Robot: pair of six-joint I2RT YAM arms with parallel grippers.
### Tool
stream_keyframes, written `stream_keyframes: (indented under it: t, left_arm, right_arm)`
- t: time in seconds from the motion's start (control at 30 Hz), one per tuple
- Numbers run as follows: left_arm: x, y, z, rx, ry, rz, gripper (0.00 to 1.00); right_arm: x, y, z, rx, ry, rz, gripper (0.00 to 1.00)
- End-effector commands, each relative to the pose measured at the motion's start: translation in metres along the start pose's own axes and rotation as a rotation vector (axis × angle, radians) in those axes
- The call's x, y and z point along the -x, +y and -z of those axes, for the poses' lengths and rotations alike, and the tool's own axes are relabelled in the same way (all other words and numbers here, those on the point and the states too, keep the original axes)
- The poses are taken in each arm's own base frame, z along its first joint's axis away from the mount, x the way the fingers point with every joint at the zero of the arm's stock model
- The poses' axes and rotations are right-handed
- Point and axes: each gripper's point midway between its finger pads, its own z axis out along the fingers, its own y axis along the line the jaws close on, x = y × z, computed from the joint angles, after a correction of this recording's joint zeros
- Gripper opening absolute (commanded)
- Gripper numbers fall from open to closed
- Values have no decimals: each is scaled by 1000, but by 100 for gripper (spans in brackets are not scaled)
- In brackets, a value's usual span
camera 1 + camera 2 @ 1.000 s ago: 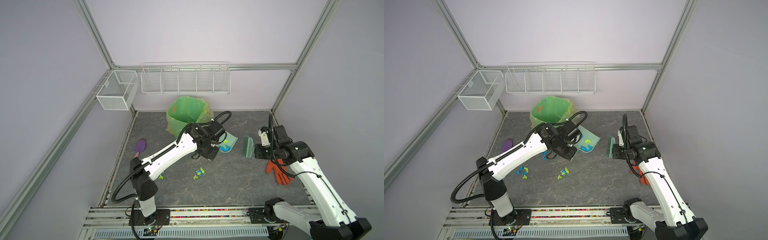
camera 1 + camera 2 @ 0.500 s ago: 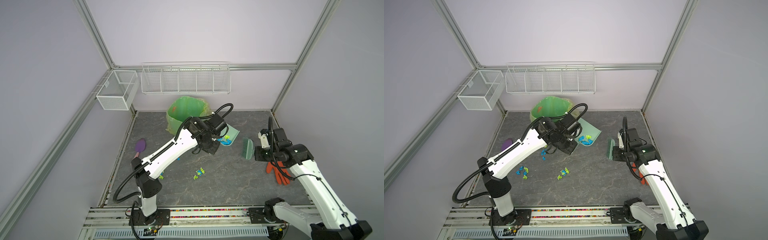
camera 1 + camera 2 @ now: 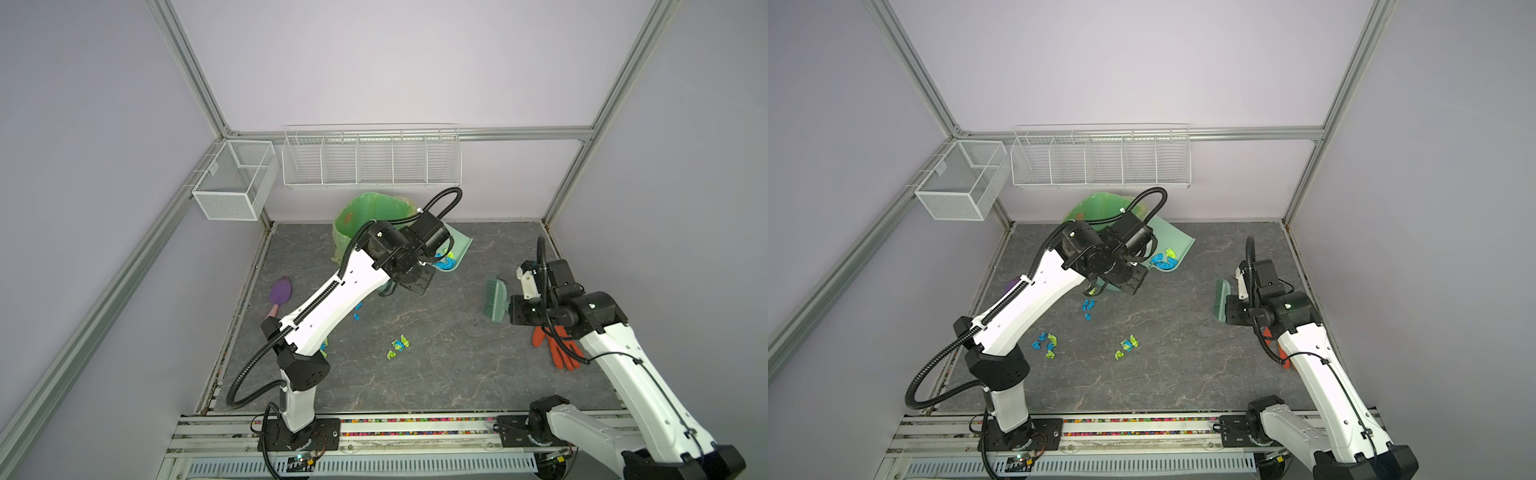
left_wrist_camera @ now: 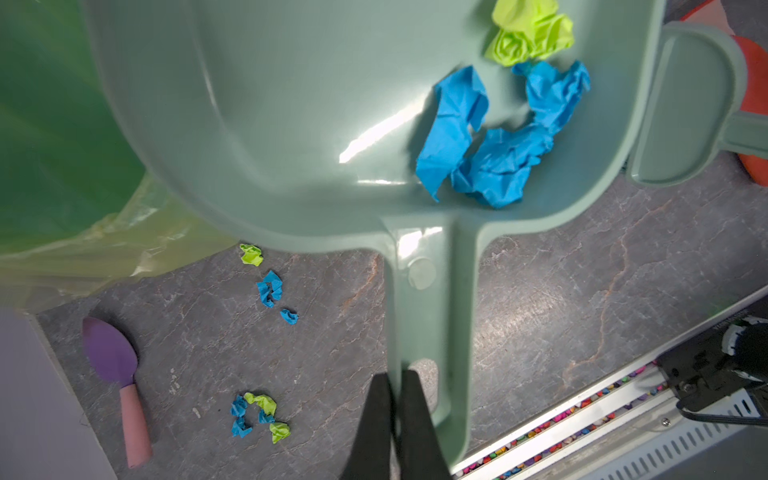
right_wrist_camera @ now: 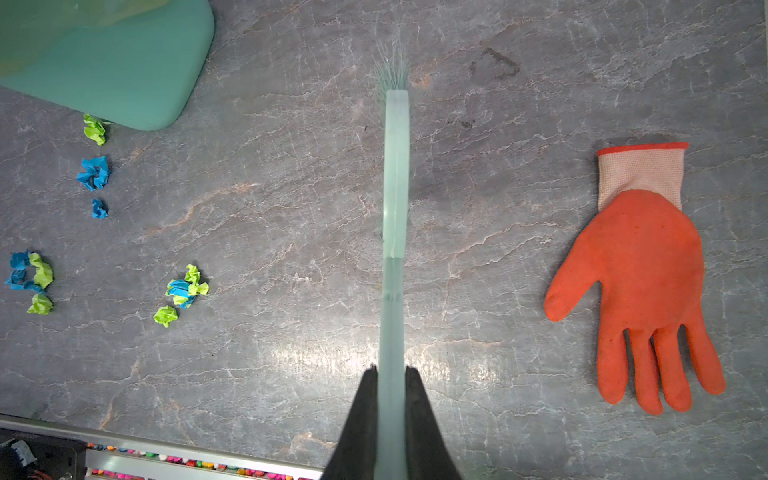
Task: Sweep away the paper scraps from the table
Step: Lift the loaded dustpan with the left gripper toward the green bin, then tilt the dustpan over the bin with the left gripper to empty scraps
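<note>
Paper scraps, blue and lime, lie in loose clusters on the table, at lower centre and centre-left in both top views. A further load sits in the dustpan, raised at upper centre beside the green bag. My left gripper pinches the dustpan handle, jaws nearly together on its edge. My right gripper clamps the brush, at centre right, well apart from the pan. Step in hand, as I judge it: emptying the pan. I would carry its open lip over the bag mouth first, then tip slowly, so nothing spills back.
</note>
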Motion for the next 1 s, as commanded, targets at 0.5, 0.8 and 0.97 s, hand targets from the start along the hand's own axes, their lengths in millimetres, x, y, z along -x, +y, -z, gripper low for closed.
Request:
stream_keyframes:
  t: [0.5, 0.8, 0.97]
  left_arm:
    - [31, 63, 15, 115, -88, 76, 0]
    - [31, 104, 21, 191, -100, 127, 0]
    - [31, 122, 19, 228, -99, 145, 0]
  right_arm:
    - [-10, 4, -12, 39, 29, 10, 7]
    - [-17, 4, -17, 49, 49, 1, 7]
    - [-16, 4, -15, 50, 39, 0, 7]
